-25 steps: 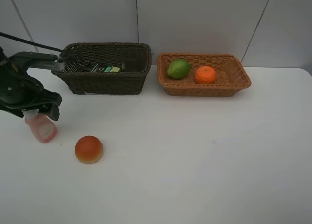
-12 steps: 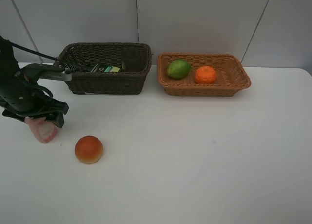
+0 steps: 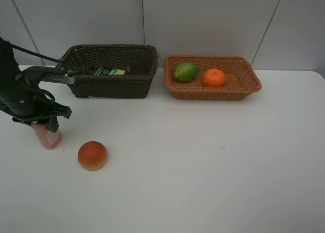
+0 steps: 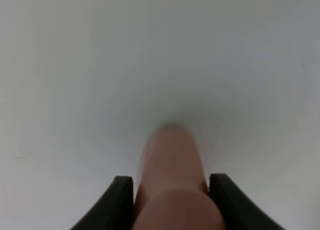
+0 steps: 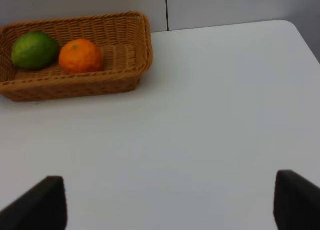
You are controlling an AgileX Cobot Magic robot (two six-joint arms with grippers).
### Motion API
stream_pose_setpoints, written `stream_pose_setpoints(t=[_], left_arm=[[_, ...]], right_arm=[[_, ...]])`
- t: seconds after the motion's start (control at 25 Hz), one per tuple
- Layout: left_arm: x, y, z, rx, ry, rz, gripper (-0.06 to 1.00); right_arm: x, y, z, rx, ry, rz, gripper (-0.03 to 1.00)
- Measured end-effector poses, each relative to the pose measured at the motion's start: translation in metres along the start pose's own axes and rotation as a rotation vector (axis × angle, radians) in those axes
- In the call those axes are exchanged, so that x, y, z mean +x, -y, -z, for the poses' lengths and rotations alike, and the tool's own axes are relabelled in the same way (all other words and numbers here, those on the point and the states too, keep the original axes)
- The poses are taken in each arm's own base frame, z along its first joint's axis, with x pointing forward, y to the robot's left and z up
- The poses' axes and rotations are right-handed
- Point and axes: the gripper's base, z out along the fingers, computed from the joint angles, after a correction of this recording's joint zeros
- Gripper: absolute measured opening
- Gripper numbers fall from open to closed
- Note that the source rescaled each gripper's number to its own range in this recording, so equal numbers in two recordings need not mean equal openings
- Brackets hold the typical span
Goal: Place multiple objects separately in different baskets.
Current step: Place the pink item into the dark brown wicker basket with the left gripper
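On the left of the white table, a pink bottle (image 3: 49, 136) stands under my left gripper (image 3: 43, 122). In the left wrist view both fingers press the sides of the pink bottle (image 4: 172, 180), so the left gripper (image 4: 171, 179) is shut on it. A red-orange round fruit (image 3: 92, 155) lies just right of it. The dark brown basket (image 3: 109, 87) holds a dark bottle with a green-yellow label (image 3: 109, 71). The light tan basket (image 3: 213, 94) holds a lime (image 3: 186, 71) and a tangerine (image 3: 214, 77). My right gripper (image 5: 172, 200) is open over bare table, outside the high view.
The right wrist view shows the tan basket (image 5: 75, 84) with the lime (image 5: 34, 49) and tangerine (image 5: 80, 55), and the table's rounded far corner (image 5: 292, 27). A grey panelled wall stands behind both baskets. A dim translucent shape (image 3: 136, 64) stands in the dark basket's right end.
My left gripper came down over the pink bottle and its fingers closed onto it. The bottle now stands more upright. The right arm's view gives no sign of motion.
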Motion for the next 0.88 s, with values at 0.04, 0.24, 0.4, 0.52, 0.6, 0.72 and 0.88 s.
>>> stream_pose_setpoints(t=[0.04,0.24,0.4,0.52,0.6,0.72,0.88], left_arm=[[0.0,0.0,0.0,0.0,0.0,0.0,0.43],[-0.0005,0.0001,0.0,0.001,0.006,0.0,0.43],[-0.0015,0.0002,0.0,0.002,0.017,0.0,0.43],[-0.0015,0.0002,0.0,0.002,0.017,0.0,0.43],[-0.0015,0.0002,0.0,0.002,0.017,0.0,0.43],[-0.0017,0.0002,0.0,0.002,0.019,0.0,0.43],[-0.002,0.0002,0.0,0.003,0.022,0.0,0.43]], right_arm=[[0.0,0.0,0.0,0.0,0.0,0.0,0.67],[0.0,0.0,0.0,0.0,0.0,0.0,0.67],[0.0,0.0,0.0,0.0,0.0,0.0,0.67],[0.0,0.0,0.0,0.0,0.0,0.0,0.67],[0.0,0.0,0.0,0.0,0.0,0.0,0.67],[0.0,0.0,0.0,0.0,0.0,0.0,0.67],[0.0,0.0,0.0,0.0,0.0,0.0,0.67]])
